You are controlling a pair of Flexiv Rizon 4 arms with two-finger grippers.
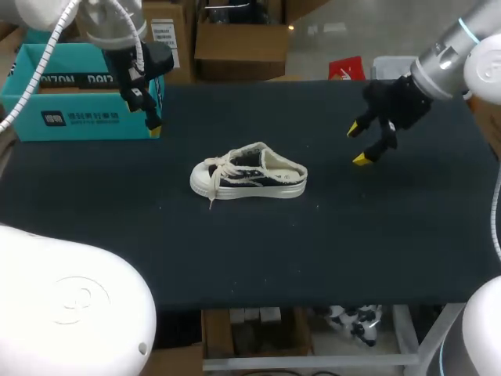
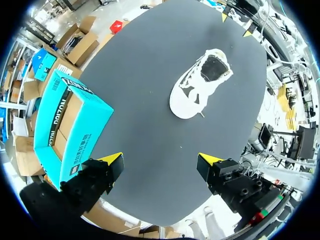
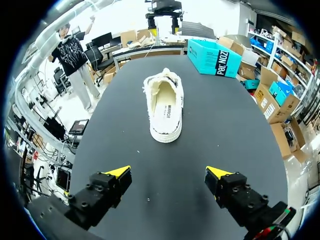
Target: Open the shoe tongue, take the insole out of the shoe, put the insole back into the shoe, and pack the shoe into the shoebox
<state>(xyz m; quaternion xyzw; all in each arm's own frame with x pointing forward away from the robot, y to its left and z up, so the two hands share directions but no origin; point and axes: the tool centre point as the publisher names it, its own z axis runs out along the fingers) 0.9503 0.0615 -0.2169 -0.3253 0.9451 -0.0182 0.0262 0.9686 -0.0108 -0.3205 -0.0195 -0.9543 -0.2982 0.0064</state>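
Note:
A white and dark canvas shoe [image 1: 249,174] lies on its sole mid-table, toe toward my left arm, laces loose. Its pale insole [image 3: 165,102] shows inside the opening. The teal shoebox [image 1: 78,98] stands open at the far left corner. My left gripper [image 1: 147,110] hangs open in front of the box's right end, apart from the shoe [image 2: 200,82] and beside the box [image 2: 70,127]. My right gripper [image 1: 358,145] is open above the table to the shoe's right, behind its heel [image 3: 165,132]. Nothing is between either pair of fingers [image 2: 111,161] [image 3: 119,172].
The black table top [image 1: 352,235] runs wide around the shoe, with bare surface in front of it and to its right. The box [image 3: 215,57] takes up the far left corner. My right gripper [image 2: 235,24] shows past the shoe in the left wrist view.

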